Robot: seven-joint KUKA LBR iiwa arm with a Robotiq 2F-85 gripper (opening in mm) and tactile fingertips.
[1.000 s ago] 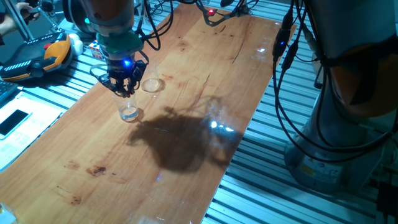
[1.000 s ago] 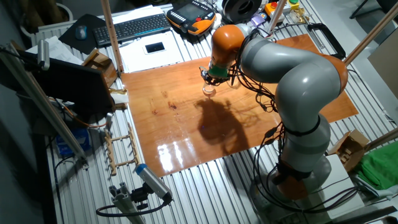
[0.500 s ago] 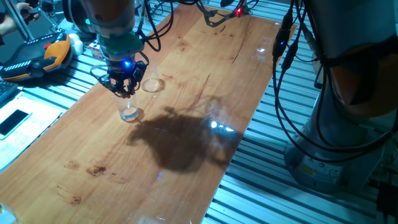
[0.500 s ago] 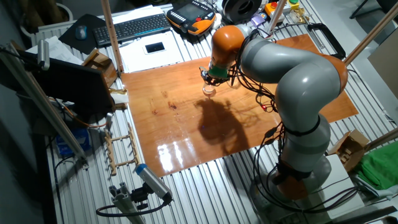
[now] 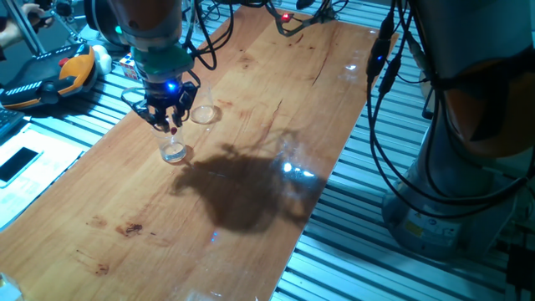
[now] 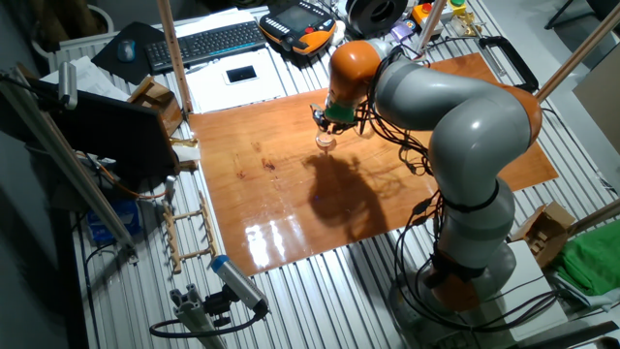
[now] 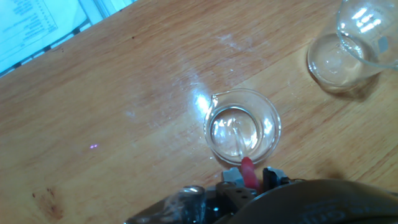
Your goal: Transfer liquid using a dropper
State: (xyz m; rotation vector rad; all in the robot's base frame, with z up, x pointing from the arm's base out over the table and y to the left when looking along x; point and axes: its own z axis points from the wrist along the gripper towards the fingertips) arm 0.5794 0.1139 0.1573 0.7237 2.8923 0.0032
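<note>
My gripper (image 5: 170, 124) hangs over a small clear glass beaker with a spout (image 5: 175, 151) on the wooden table. It is part open around the dropper (image 7: 238, 142). In the hand view the gripper (image 7: 252, 178) is at the bottom edge. The dropper's red end (image 7: 247, 169) sits between the fingers, and its thin clear tube reaches down into the beaker (image 7: 268, 118). The liquid (image 7: 225, 129) shows only as a whitish glint on the beaker bottom. The red end also shows in one fixed view (image 5: 173, 130). The gripper (image 6: 326, 122) also shows in the other fixed view.
A clear glass tumbler (image 7: 351, 46) stands close beside the beaker, also seen in one fixed view (image 5: 203, 113). The wooden table (image 5: 276, 100) lies on a metal frame. A keyboard (image 6: 208, 41), an orange pendant (image 5: 58, 75) and cables lie beyond its edges.
The dropper's red end now shows below the fingers in one fixed view, where it was not seen before. The gripper and both glasses stay where they were.
</note>
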